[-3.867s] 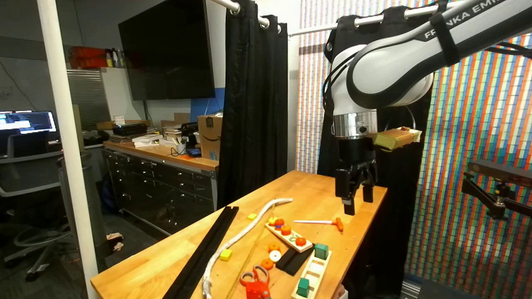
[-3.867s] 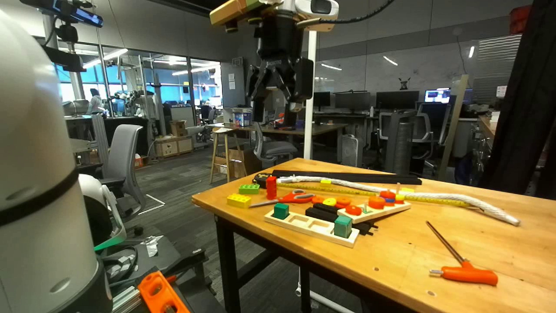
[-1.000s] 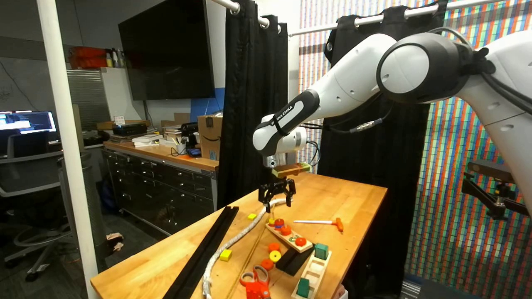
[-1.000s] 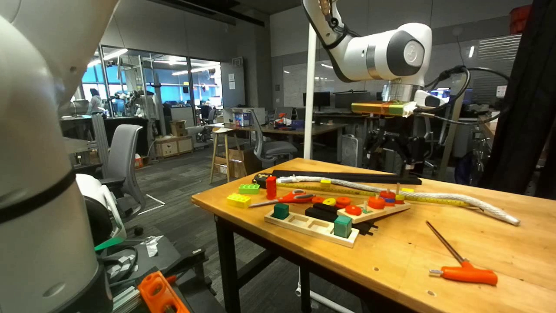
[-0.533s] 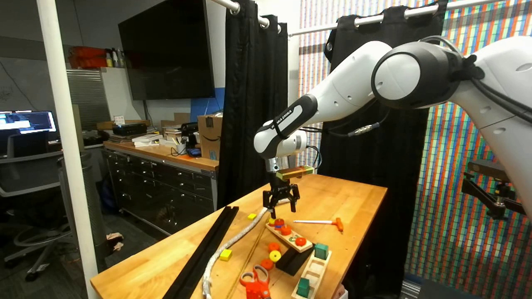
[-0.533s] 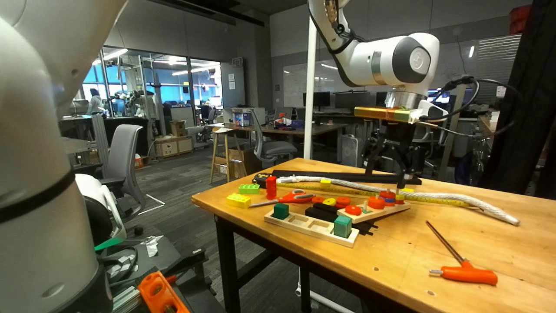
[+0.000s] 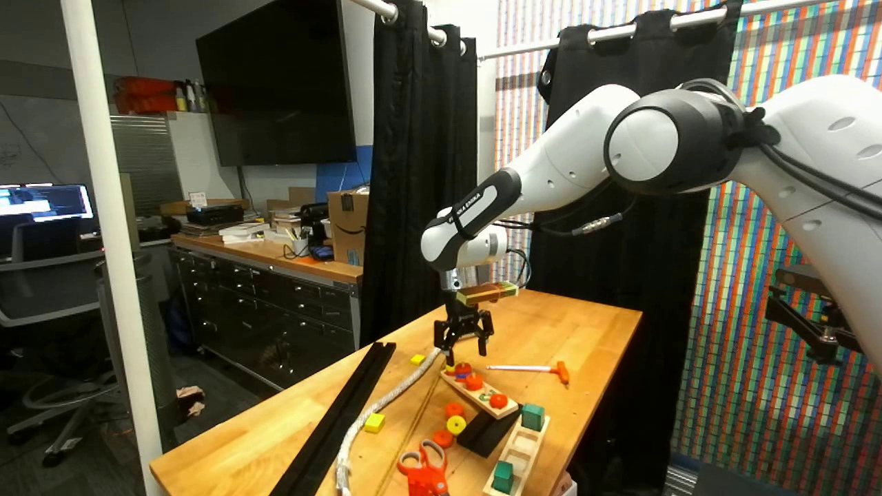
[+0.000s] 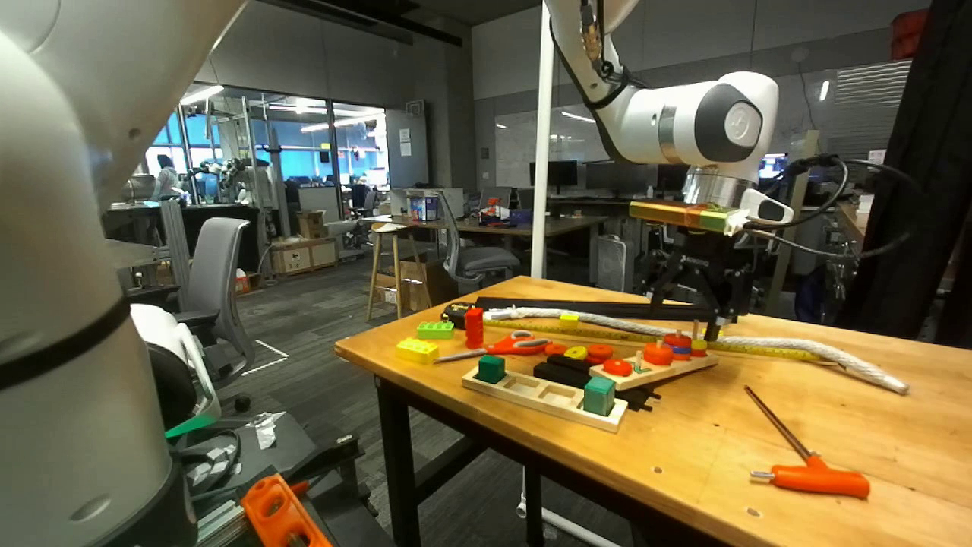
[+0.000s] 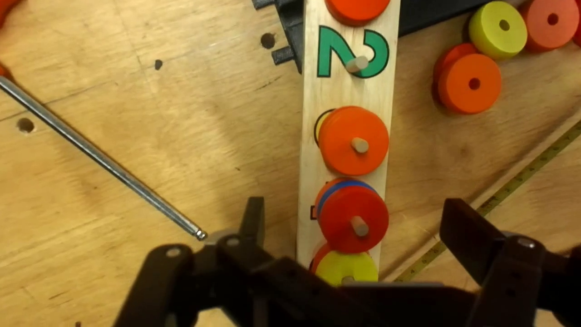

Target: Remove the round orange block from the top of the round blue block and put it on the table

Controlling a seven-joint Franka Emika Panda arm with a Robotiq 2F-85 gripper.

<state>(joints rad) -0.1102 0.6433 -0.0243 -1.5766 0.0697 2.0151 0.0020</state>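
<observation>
The table (image 9: 204,113) is smooth wood with visible grain, dark flecks and a soft sheen; the board (image 9: 317,91) is plainer, matt wood. The orange-red disc (image 9: 340,218) and the blue disc (image 9: 331,189) look smoothly painted, nearer satin than gloss. The hex key (image 9: 104,161) has a shiny metal shaft and a plastic-looking handle (image 8: 824,481). The rope (image 8: 858,366) is rough and fibrous, the curtain (image 7: 420,172) matt cloth, the arm (image 7: 568,151) smooth and glossy, the pincer (image 9: 353,213) dull.

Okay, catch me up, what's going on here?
The robot arm has its hand open over one end of the board, holding nothing. In the wrist view, the red-orange block shows between the spread jaws, touching neither. It sits atop the blue block, yet to be lifted off and put on the table.
</observation>
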